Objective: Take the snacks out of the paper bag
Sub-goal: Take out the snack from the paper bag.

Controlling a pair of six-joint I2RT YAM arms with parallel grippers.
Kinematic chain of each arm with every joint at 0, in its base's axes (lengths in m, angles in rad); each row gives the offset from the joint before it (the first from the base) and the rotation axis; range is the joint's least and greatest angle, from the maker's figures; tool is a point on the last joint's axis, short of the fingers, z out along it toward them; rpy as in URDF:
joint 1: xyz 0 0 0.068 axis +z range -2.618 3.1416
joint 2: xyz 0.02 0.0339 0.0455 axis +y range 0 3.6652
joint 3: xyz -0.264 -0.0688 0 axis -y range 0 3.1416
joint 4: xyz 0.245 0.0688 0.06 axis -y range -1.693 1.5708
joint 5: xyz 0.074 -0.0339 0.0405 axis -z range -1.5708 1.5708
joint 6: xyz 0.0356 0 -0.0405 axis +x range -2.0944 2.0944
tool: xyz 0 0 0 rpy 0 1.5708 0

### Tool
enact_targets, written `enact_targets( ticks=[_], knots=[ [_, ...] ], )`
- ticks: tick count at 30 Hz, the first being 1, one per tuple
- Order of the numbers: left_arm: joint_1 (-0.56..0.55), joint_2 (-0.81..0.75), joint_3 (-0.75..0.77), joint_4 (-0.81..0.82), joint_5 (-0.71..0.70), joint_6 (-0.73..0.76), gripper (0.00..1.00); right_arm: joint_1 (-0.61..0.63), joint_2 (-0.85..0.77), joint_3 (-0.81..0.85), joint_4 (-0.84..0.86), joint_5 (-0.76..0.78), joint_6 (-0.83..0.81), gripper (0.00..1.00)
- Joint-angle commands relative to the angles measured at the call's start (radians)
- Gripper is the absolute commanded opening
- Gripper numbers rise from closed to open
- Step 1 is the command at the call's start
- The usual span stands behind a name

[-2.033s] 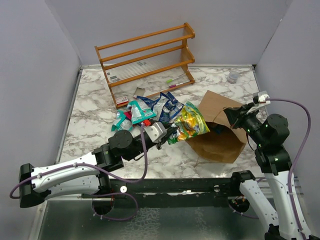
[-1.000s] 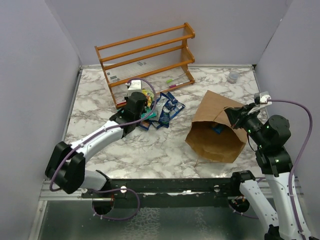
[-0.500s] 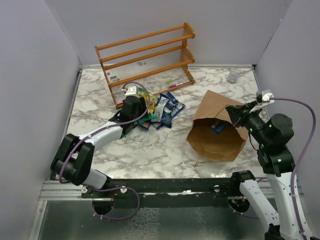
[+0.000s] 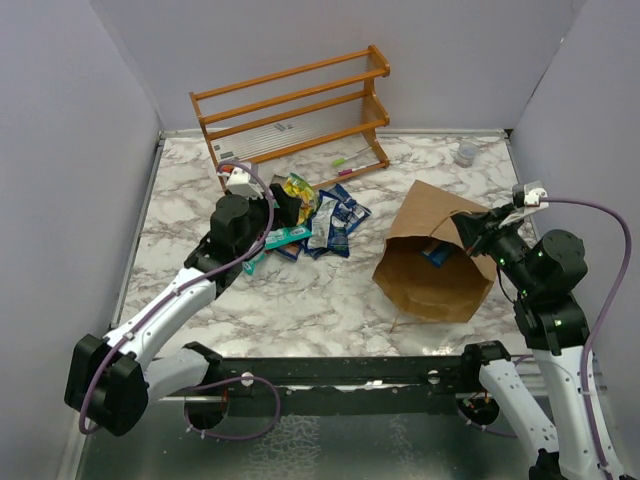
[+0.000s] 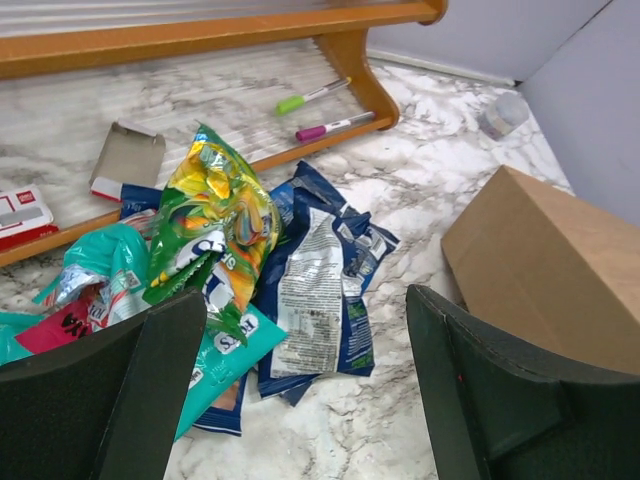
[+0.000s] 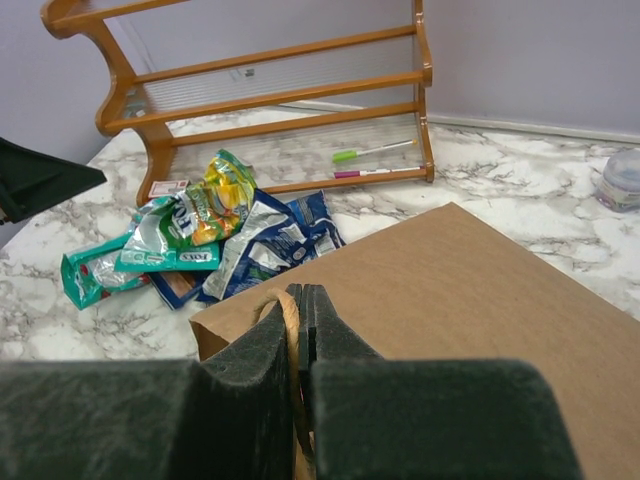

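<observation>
Several snacks lie in a heap on the marble in front of the rack: dark blue-and-white packets, teal ones and a yellow-green packet on top. My left gripper hovers at the heap's left side, open and holding nothing, its jaws wide in the left wrist view. The brown paper bag lies on its side at the right with its mouth facing forward, and a blue packet shows inside. My right gripper is shut on the bag's twisted handle, holding the mouth up.
A wooden rack stands at the back with a green pen and a purple pen on its bottom shelf. A small clear cup sits at the back right. Grey walls close in on both sides.
My left gripper carried the yellow-green packet from the bag to the heap, opened and let it go, then drew back to the left. The right gripper kept its hold on the bag handle.
</observation>
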Motion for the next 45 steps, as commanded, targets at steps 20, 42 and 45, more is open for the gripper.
enact_targets(
  ticks=[20,42,45],
  knots=[
    [-0.085,-0.076,-0.060,0.162,0.266,0.010,0.93,0.002,0.019,-0.010,0.066,-0.038,0.009,0.02],
    [-0.935,0.306,0.070,0.274,-0.374,0.398,0.72,0.002,-0.014,-0.013,0.056,-0.041,-0.007,0.02],
    [-0.936,0.412,0.146,0.264,-0.365,0.408,0.64,0.002,-0.010,-0.011,0.062,-0.069,-0.008,0.02]
  ],
)
